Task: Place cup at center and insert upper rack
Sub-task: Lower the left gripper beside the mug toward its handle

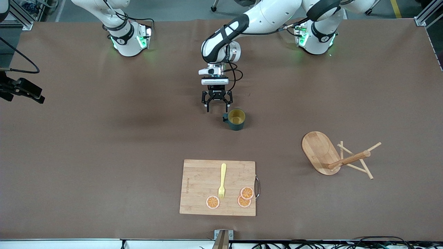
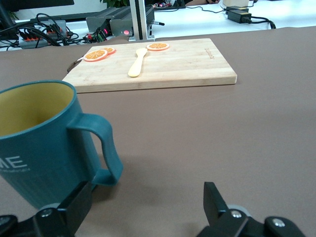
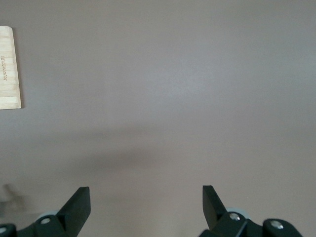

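Table [image 1: 104,166]: a wide brown surface is seen, with both arm bases along its edge farthest from the front camera.
Board [image 1: 200,193]: it is laid flat, nearest to the front camera; a yellow fork [image 1: 222,181] and three orange slices [image 1: 244,197] are placed on it.
Rack [image 1: 337,157]: it is stood upright toward the left arm's end of the table, well apart from the board.
Cup [image 1: 236,119]: it is stood upright near the table's middle, farther than the board.
Left gripper [image 1: 217,110]: it is held low just beside the cup's handle, jaws apart, nothing clamped.
Right gripper [image 3: 145,207]: it is kept over bare table, jaws apart; this arm waits.
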Controlling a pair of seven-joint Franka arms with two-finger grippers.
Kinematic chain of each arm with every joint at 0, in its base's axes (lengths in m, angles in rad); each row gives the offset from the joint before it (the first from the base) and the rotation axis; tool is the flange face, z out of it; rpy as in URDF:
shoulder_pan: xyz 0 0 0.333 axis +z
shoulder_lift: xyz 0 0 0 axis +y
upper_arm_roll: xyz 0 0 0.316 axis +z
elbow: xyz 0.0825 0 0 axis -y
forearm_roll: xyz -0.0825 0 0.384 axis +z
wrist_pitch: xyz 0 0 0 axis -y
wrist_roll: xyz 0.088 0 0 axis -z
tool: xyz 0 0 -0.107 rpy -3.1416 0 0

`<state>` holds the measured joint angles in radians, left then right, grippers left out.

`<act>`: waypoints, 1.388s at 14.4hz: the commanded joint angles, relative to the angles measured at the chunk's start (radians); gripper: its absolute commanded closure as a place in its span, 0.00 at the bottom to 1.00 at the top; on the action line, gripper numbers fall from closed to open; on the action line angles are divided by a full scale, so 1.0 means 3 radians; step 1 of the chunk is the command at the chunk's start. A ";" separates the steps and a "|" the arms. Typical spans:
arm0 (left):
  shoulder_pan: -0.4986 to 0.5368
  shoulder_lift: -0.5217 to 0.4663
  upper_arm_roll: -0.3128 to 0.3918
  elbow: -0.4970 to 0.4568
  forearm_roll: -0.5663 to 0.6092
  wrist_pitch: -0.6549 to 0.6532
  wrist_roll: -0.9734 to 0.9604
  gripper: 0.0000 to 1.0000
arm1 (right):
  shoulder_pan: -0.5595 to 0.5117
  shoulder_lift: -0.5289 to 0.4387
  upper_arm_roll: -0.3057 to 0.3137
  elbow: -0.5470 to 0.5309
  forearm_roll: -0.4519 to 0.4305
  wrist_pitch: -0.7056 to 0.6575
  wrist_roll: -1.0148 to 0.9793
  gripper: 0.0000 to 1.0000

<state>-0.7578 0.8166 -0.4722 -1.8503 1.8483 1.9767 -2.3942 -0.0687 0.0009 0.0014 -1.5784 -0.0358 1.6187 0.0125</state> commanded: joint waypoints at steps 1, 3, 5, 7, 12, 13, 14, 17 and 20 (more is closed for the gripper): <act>-0.0041 0.0055 0.0081 0.0088 0.0108 0.0007 0.0009 0.00 | 0.0014 -0.0090 -0.0010 -0.0072 -0.0003 -0.0001 -0.0026 0.00; -0.0031 0.0090 0.0086 0.0098 0.0194 0.0012 0.0009 0.00 | 0.0019 -0.0090 -0.0010 -0.0072 -0.0003 -0.0001 -0.0026 0.00; -0.0031 0.0101 0.0091 0.0139 0.0205 0.0012 0.0009 0.00 | 0.0019 -0.0090 -0.0010 -0.0072 -0.0003 0.0004 -0.0026 0.00; -0.0036 0.0151 0.0091 0.0205 0.0205 0.0012 0.0014 0.00 | 0.0019 -0.0090 -0.0010 -0.0072 -0.0009 0.0009 -0.0026 0.00; -0.0036 0.0203 0.0091 0.0308 0.0210 0.0012 0.0055 0.00 | 0.0009 -0.0090 -0.0015 -0.0072 -0.0009 -0.0001 -0.0026 0.00; -0.0036 0.0208 0.0116 0.0313 0.0220 0.0012 0.0055 0.00 | 0.0009 -0.0085 -0.0015 -0.0072 -0.0009 -0.0001 -0.0026 0.00; -0.0041 0.0218 0.0147 0.0328 0.0225 0.0012 0.0055 0.00 | 0.0004 -0.0085 -0.0015 -0.0072 -0.0009 -0.0001 -0.0026 0.00; -0.0046 0.0233 0.0152 0.0359 0.0236 0.0028 0.0055 0.00 | 0.0004 -0.0085 -0.0020 -0.0072 -0.0009 -0.0001 -0.0026 0.00; -0.0046 0.0249 0.0153 0.0436 0.0230 0.0043 0.0055 0.00 | -0.0001 -0.0090 -0.0020 -0.0072 -0.0009 -0.0006 -0.0026 0.00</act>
<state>-0.7607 0.8694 -0.4329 -1.7648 1.8939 1.9806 -2.3876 -0.0687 0.0008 -0.0015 -1.5784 -0.0368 1.6187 0.0123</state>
